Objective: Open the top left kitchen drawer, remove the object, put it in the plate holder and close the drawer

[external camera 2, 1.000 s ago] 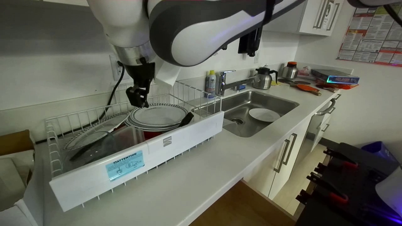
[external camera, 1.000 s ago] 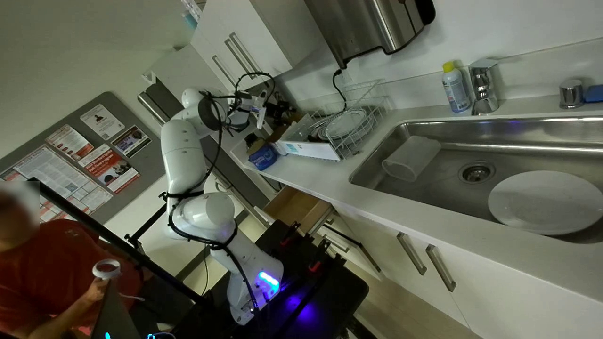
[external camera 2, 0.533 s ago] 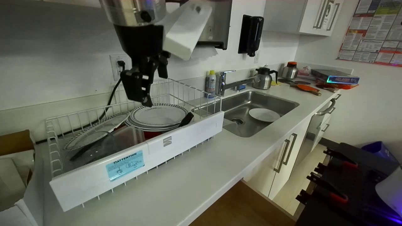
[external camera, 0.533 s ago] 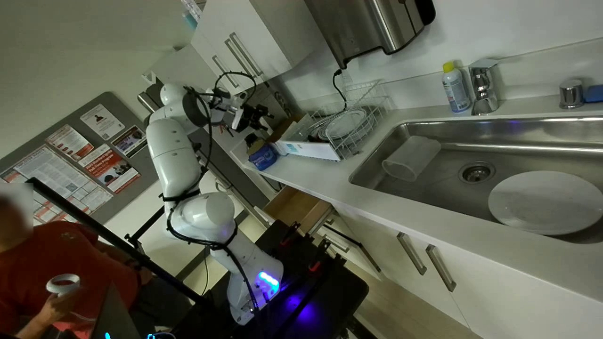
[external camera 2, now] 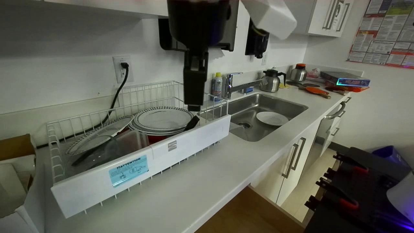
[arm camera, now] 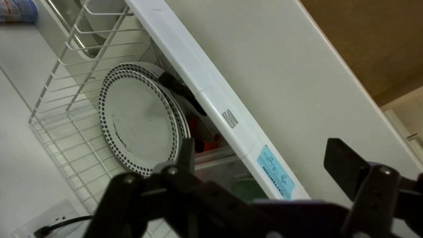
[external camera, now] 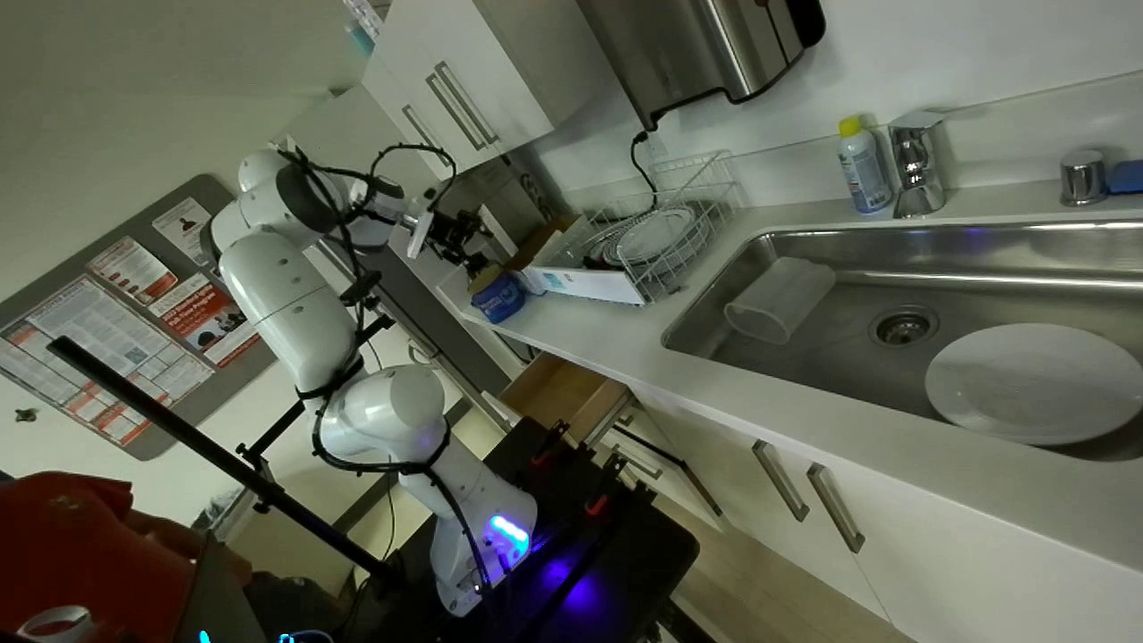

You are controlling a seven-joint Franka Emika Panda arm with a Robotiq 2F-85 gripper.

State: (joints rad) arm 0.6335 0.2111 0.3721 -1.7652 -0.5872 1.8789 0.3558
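Note:
The top left kitchen drawer (external camera: 571, 390) stands pulled open. Its light brown inside shows in both exterior views (external camera 2: 255, 213) and in the wrist view (arm camera: 373, 39); its front and handle are hidden. I see no object in the part that shows. The plate holder, a white wire rack (external camera: 714, 201), stands on the counter with dotted-rim plates (external camera 2: 163, 118) and clear containers in it. My gripper (arm camera: 261, 148) is open, with wide-apart fingers (arm camera: 343, 165) and nothing between them. It hangs above the rack's front edge and the counter, pointing down (external camera 2: 194, 108).
The steel sink (external camera: 902, 259) beside the rack holds a large white plate (external camera: 1036, 384) and a clear container (external camera: 780, 299). A blue tub (external camera: 500, 297) and an open box (external camera 2: 19, 181) stand beyond the rack. Upper cabinets (external camera: 446, 80) and a steel dispenser (external camera: 705, 49) hang above.
My gripper has moved back from over the plates toward the counter's front side and has turned, empty. The drawer, rack and plates have not moved. The person has shifted.

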